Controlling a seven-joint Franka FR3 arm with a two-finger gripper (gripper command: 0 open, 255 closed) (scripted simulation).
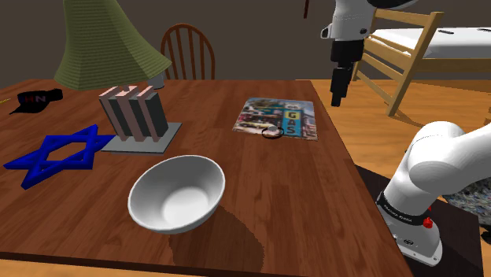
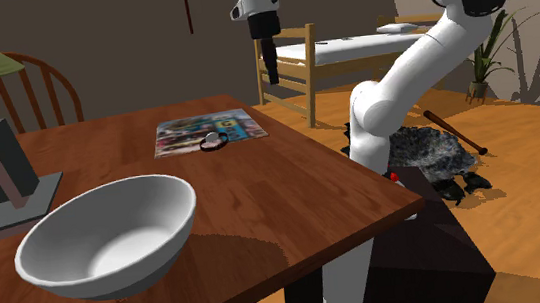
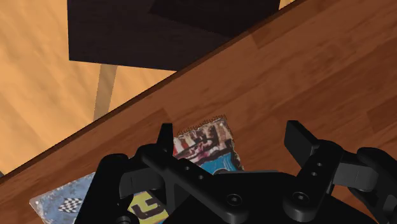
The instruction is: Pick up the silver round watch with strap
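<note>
The small round watch (image 1: 272, 131) is lying on a colourful magazine (image 1: 283, 110) toward the far side of the wooden desk (image 1: 299, 189). The black claw (image 1: 338, 93) is hanging high over the desk's edge, on the shoulder view's right of the watch and well apart from it, fingers (image 3: 167, 137) spread around nothing. A white bowl (image 1: 176, 193) is sitting nearer the front.

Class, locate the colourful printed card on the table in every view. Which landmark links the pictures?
Shoulder view: card right of centre, beyond the white bowl.
Second exterior view: card left of centre, beyond the bowl.
Wrist view: card ahead of the open jaws, partly hidden by the gripper.
Shared landmark: the table edge nearest the card.
</note>
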